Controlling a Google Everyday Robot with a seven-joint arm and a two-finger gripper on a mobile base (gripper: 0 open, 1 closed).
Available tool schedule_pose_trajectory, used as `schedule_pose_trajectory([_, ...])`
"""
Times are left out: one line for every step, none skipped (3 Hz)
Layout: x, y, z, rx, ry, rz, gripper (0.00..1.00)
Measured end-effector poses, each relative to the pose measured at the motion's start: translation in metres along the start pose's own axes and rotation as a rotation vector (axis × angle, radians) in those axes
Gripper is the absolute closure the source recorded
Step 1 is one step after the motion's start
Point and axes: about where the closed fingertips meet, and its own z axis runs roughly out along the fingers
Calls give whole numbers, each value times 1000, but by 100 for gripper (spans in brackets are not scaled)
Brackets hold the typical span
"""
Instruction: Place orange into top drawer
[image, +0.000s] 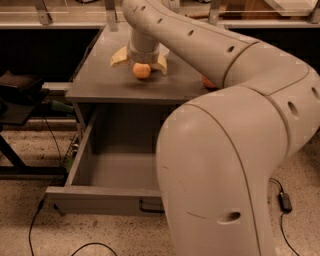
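The orange (142, 70) lies on top of the grey cabinet (95, 80), near its middle. My gripper (140, 62) reaches down from above and straddles it, with one tan finger (119, 56) to the left of the orange and the other to the right. The fingers are spread wider than the fruit, so the gripper is open. Below, the top drawer (100, 201) is pulled out and shows nothing inside. Its small dark handle (150, 206) sits on the front panel. My arm hides the drawer's right part.
A reddish round fruit (207, 82) peeks out behind my arm on the cabinet top's right side. A black stand (17, 95) sits at the left. Cables (35, 225) run over the speckled floor, and a power adapter (285, 201) lies at the right.
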Motion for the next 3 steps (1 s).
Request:
schedule_pose_trajectory([2,0,7,25,10,11,0])
schedule_pose_trajectory([2,2,11,38,10,20,19])
schedule_pose_trajectory([1,1,9,51,-8,21,42])
